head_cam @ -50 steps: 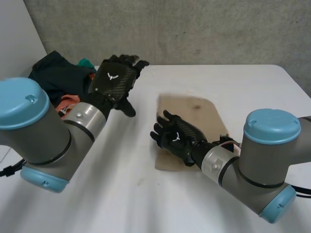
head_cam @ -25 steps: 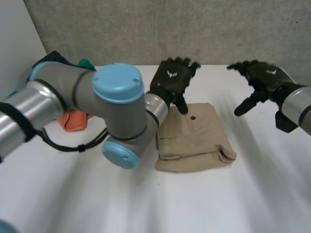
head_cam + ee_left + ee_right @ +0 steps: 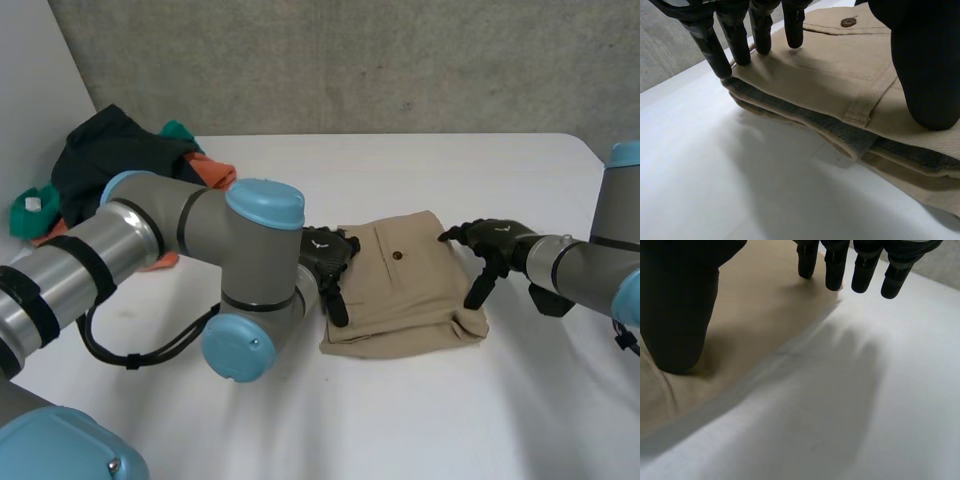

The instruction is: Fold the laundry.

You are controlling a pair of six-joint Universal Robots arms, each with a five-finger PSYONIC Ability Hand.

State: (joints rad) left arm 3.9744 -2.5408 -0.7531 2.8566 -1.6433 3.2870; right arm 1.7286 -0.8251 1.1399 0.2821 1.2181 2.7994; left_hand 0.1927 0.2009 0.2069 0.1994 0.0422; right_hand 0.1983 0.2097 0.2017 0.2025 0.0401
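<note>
A tan garment [image 3: 400, 290], folded into a thick rectangle with a button on top, lies in the middle of the white table [image 3: 400, 420]. My left hand [image 3: 325, 258] rests on the garment's left edge, open. In the left wrist view its straight fingers [image 3: 760, 30] touch the folded edge of the tan garment [image 3: 840, 75] and its thumb presses on top. At the garment's right edge sits my right hand [image 3: 495, 240], open too. In the right wrist view the fingertips [image 3: 835, 267] reach the border of the tan garment [image 3: 760, 305], thumb on the cloth.
A heap of unfolded laundry [image 3: 120, 165], dark, orange and green, lies at the table's back left. My left arm curves across the table's left half. A grey concrete wall stands behind the table.
My left hand swung from beside the heap to the garment's left edge. My right hand lifted off the garment, went out to the back right, then came down on its right edge.
</note>
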